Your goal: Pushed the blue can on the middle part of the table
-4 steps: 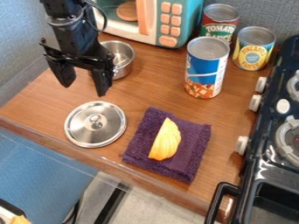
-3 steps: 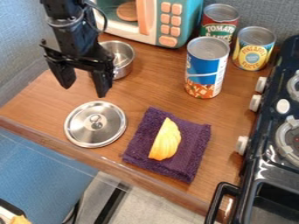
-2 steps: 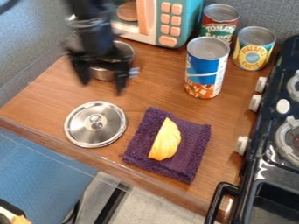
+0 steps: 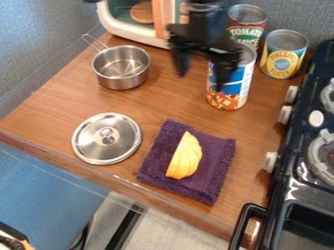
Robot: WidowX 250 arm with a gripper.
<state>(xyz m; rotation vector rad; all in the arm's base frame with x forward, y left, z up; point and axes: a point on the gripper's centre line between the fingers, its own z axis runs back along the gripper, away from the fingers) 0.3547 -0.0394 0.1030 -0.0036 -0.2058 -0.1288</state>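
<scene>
Blue can upright beyond the purple cloth; gripper at it with fingers wide apart.

The black gripper (image 4: 203, 80) hangs beyond the purple cloth (image 4: 217, 171). Its fingers are spread wide, one of them in front of the blue can (image 4: 244, 82); whether they touch cannot be told. The can stands on the wooden table (image 4: 52, 117), on the far side of the cloth and well apart from it. Its metal end is partly hidden, and its contents cannot be told.

Farther beyond the cloth, behind the blue can, stand a red-and-green can (image 4: 246, 15) and a yellow can (image 4: 283, 53), both upright, metal ends up.

Far left of the cloth sits a steel saucepan (image 4: 120, 83), upright, its bare bottom visible and its handle pointing away from the cloth. The steel lid (image 4: 94, 150) lies flat just left of the cloth, knob up, apart from the saucepan.

Beyond the cloth and to its left, the toy microwave (image 4: 130, 33) holds a round brown disc (image 4: 141, 12). On the cloth lies a yellow, ridged half-round piece (image 4: 186, 158). Right of the cloth is the black toy stove (image 4: 283, 188).
</scene>
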